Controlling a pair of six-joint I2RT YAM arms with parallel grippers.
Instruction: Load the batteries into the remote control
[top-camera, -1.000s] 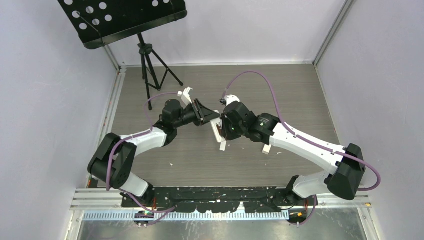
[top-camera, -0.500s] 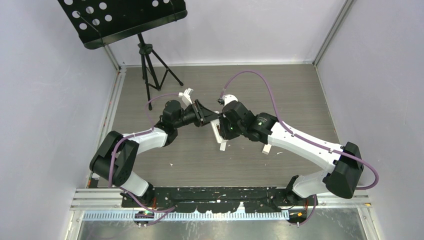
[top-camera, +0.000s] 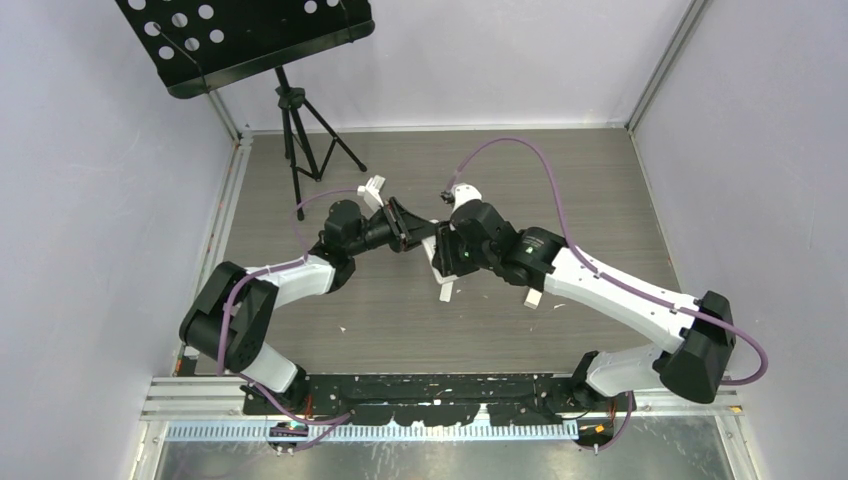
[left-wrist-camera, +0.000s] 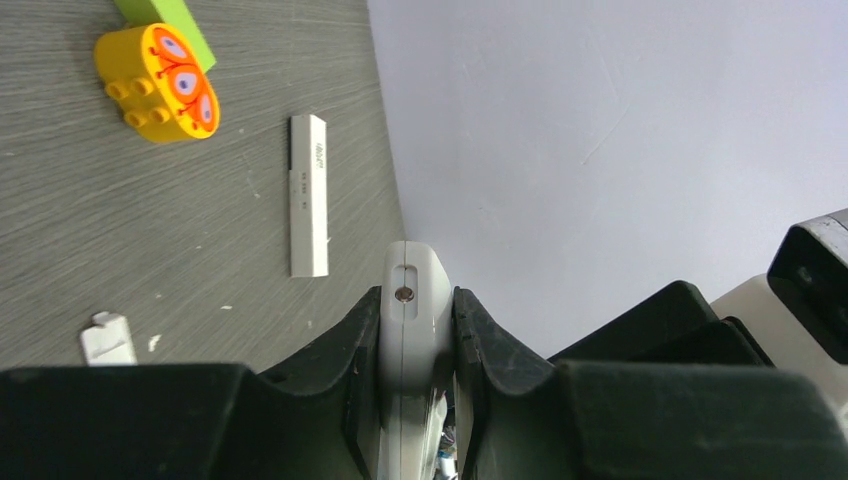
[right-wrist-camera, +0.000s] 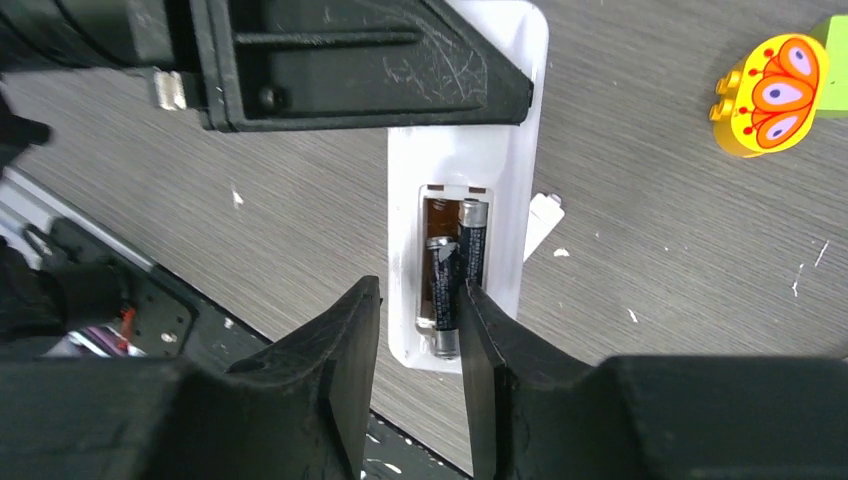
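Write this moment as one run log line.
left gripper: shut on remote | right gripper: open, over compartment | batteries: two in compartment

Remote control (left-wrist-camera: 408, 270) having its lower length hidden between the left claw (left-wrist-camera: 416, 302) fingers, lime-green block (left-wrist-camera: 165, 15) being cropped by the top edge, batteries (right-wrist-camera: 452, 275) being too small to discern from overhead.

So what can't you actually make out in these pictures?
Right wrist view: the right hand covers the lower end of one slim dark battery in the white plastic remote control; seating unclear.
Left wrist view: the left hand holds the remote edge-on, battery bay out of sight.
Top view: the arms cover most of the remote; batteries too small.
Also the lime-green block, cut off by the picture edge.
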